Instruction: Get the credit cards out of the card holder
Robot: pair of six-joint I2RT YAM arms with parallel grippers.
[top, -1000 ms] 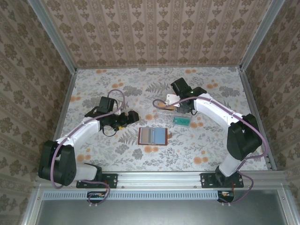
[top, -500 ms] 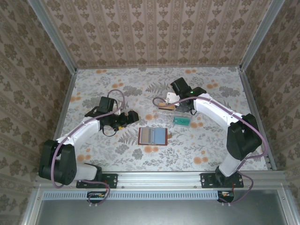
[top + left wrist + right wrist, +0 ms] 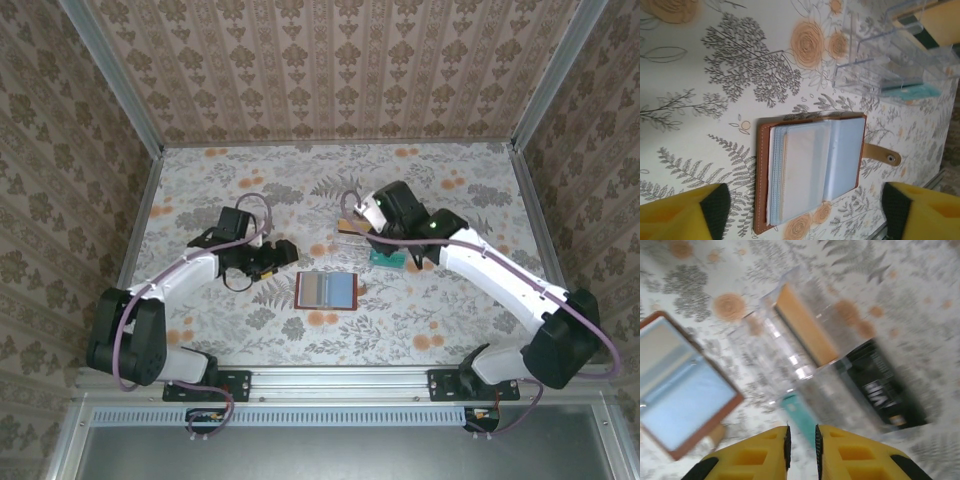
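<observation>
From my screen I see a tabletop (image 3: 200,180) covered in a pale print of grey ferns and orange blooms. Brown damask-patterned walls (image 3: 330,70) close it in (left, back and right). Bare aluminium posts (image 3: 112,75) rise at the back corners, and a metal rail (image 3: 340,378) runs along the near edge. The light looks soft and even.

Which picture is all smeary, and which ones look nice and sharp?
Right wrist view: smeared all over, the clear tray and the card holder streaky, with bright glints on the plastic. Left wrist view: the card holder is crisp, the tray behind it slightly soft. Top external view: evenly lit and sharp, no hard shadows.
</observation>
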